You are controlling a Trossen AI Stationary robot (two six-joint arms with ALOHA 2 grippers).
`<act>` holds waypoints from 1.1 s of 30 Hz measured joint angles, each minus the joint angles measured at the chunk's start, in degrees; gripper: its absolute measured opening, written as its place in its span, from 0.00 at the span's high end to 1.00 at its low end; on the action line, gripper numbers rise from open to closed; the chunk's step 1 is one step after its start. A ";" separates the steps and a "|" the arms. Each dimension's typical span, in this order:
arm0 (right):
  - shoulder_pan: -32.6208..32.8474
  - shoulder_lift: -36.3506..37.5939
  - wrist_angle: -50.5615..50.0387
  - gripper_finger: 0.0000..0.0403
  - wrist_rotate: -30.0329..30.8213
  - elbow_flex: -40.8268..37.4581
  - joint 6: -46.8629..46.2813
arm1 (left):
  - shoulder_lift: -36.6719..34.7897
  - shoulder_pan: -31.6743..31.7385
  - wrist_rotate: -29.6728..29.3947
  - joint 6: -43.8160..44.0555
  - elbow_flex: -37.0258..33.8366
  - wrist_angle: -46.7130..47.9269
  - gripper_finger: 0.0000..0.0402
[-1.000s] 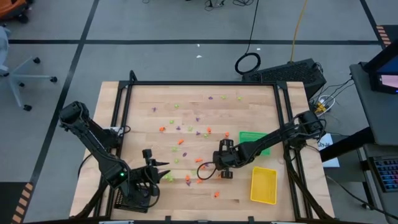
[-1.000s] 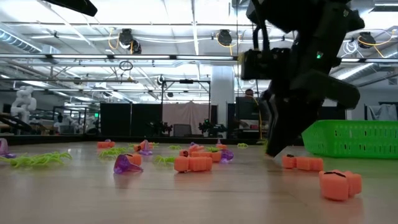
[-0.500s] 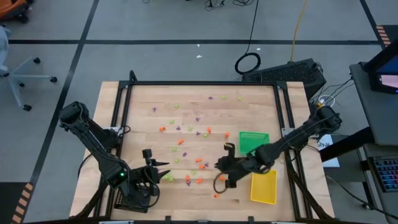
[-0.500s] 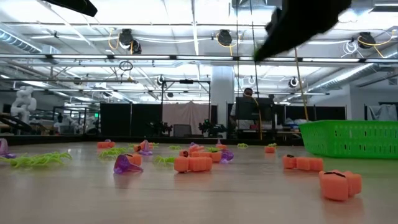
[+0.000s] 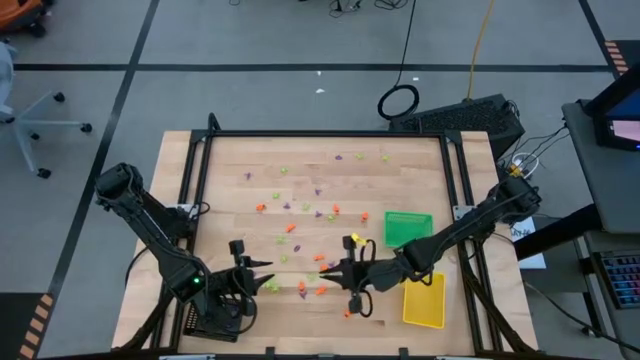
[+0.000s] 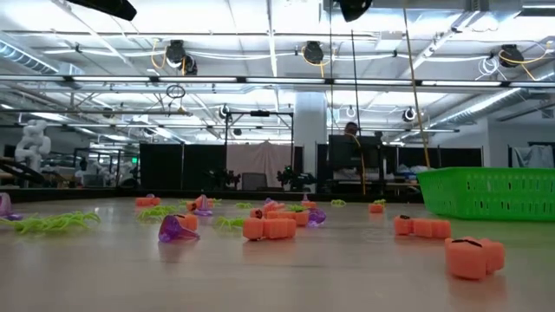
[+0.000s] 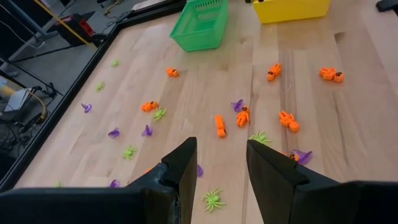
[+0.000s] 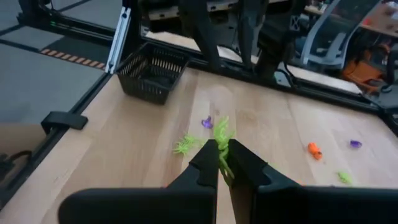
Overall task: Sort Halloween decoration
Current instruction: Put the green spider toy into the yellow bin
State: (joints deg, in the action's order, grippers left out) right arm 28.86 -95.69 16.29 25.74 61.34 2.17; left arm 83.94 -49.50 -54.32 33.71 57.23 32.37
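Dozens of tiny trinkets [image 5: 300, 230] in orange, purple and lime green lie scattered over the middle of the wooden desk [image 5: 230, 160]. Above them, near the front, the right hand [image 5: 326, 269] has its fingers pinched tight on a lime green spider [image 8: 222, 138], lifted clear of the wood. Just beside that arm sit the green tray [image 5: 408, 228] and the yellow tray [image 5: 424, 298]. At the front left corner the left hand [image 5: 268, 264] waits with its fingers parted, gripping nothing, by the black tray [image 8: 153, 72]
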 joint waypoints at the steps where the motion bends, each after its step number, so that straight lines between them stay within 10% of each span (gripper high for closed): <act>1: 0.00 -0.60 0.45 0.99 -0.04 0.00 0.07 | 0.00 -0.01 0.00 0.00 0.00 0.01 0.66; 16: 0.11 -8.70 6.80 0.99 -0.91 -1.28 -1.81 | 0.00 -0.01 -0.01 -0.09 0.00 -0.40 0.66; 33: 1.91 8.45 25.11 0.99 -2.27 -28.10 -10.84 | 0.00 -0.02 -0.83 -0.13 0.00 -0.38 0.66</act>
State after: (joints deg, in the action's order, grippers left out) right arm 30.77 -87.24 41.40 23.46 33.25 -8.66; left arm 83.94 -49.52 -55.14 33.58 57.23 31.99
